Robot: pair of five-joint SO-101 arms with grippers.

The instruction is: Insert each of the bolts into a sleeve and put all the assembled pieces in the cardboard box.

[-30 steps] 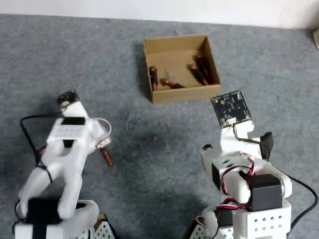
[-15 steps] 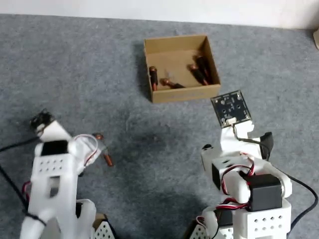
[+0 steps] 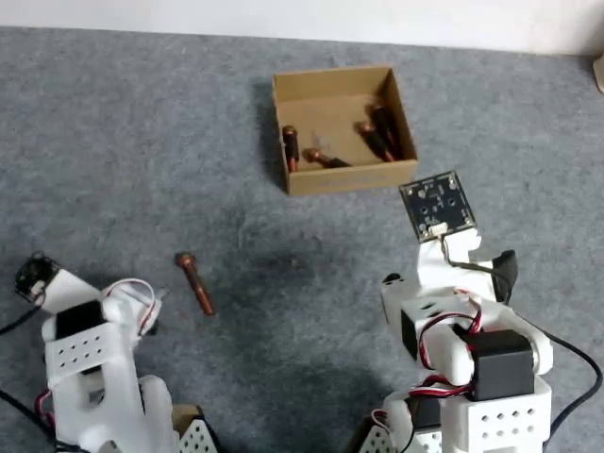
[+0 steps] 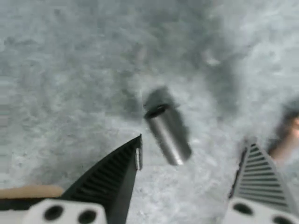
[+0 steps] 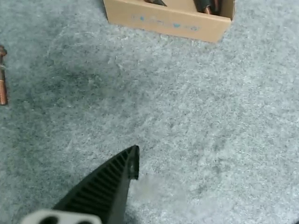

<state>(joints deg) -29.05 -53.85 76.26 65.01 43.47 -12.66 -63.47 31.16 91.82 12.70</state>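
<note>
The left arm (image 3: 90,363) is positioned at the near left of the grey carpet (image 3: 283,245). The left gripper (image 4: 192,151) is held wide open above the carpet, and nothing is grasped. A metal sleeve (image 4: 167,133) is laid on its side on the carpet within the gap between the two fingers (image 4: 122,170) and is touched by neither. A blurred copper-coloured object is seen just beyond the inner finger.

A copper bolt (image 3: 195,283) is laid flat on the carpet just to the right of the left arm, with its head towards the far side. It is well apart from the cardboard box (image 3: 330,179).

The cardboard box is placed at the far centre of the table. Several assembled pieces (image 3: 377,137) are contained in it, one along the left wall, one near the middle of the near wall and the others towards the right wall.

The right arm (image 3: 462,340) is positioned at the near right, with the right gripper (image 5: 133,163) held over bare carpet on the near side of the box. It is wide open.
</note>
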